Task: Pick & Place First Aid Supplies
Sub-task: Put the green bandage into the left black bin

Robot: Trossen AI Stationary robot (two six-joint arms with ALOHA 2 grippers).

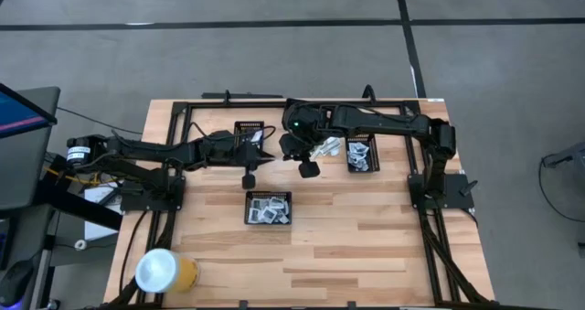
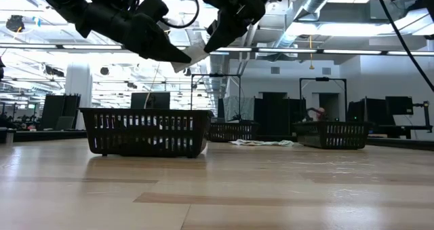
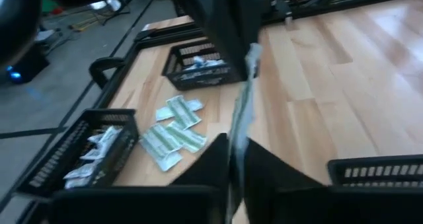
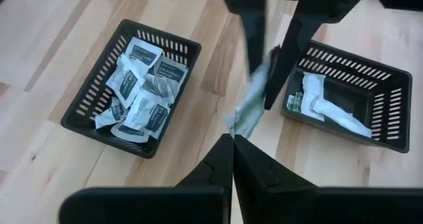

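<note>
Both arms meet in mid-air above the middle of the tabletop [image 1: 366, 246], and between them hangs one pale green-white strip [image 4: 253, 100]. The right pincer [image 4: 232, 139] is clamped shut on the strip's near end, and the left pincer [image 3: 232, 145] has its two fingers pressed on the same strip from the opposite side, so the packet is pinched at both ends, well clear of the wood. Seen level across the tabletop, the two dark fingertips point at each other with the pale strip bridging them. Below and a little nearer the front edge stands the black mesh tray [image 1: 269, 208] full of squarish white sachets [image 4: 141, 85]. A second tray [image 1: 249, 133] at the back holds a few white packets, and a third tray [image 1: 360, 155] sits under the right arm, also with packets in it. Beside that third tray, a small loose heap of green-white strips [image 3: 173, 130] lies flat on the bare wood. A yellow cup with a white lid [image 1: 164, 271] stands at the front left corner.
</note>
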